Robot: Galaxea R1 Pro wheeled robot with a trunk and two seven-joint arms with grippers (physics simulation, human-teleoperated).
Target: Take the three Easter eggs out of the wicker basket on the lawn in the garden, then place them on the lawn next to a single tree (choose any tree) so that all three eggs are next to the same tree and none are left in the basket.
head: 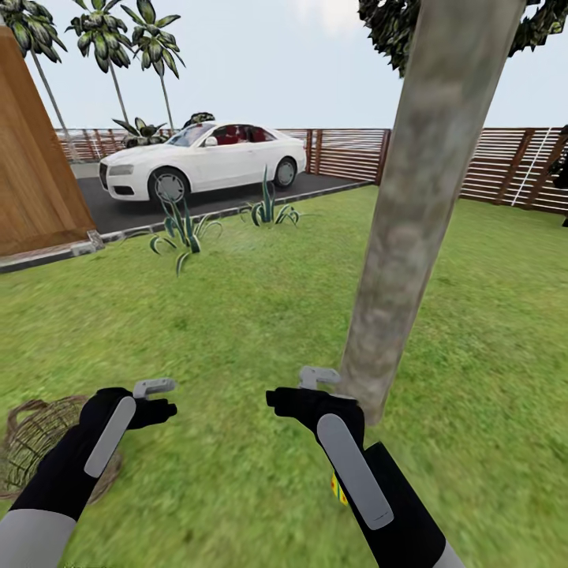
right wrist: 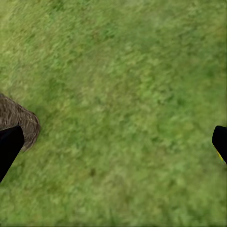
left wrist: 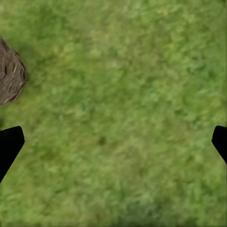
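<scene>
Green mottled lawn (head: 260, 315) lies under both arms, with the thick grey-brown tree trunk (head: 418, 205) just beside the right tool (head: 315, 386) and the light-brown woven wicker basket (head: 35, 442) near the left tool (head: 154, 398). Both tools stand wide and empty in the wrist views. One yellow egg with red and green markings peeks from under the right forearm near the trunk's foot, so placing looks under way; next comes a return to the basket. Its inside is too blurred to count the eggs left.
</scene>
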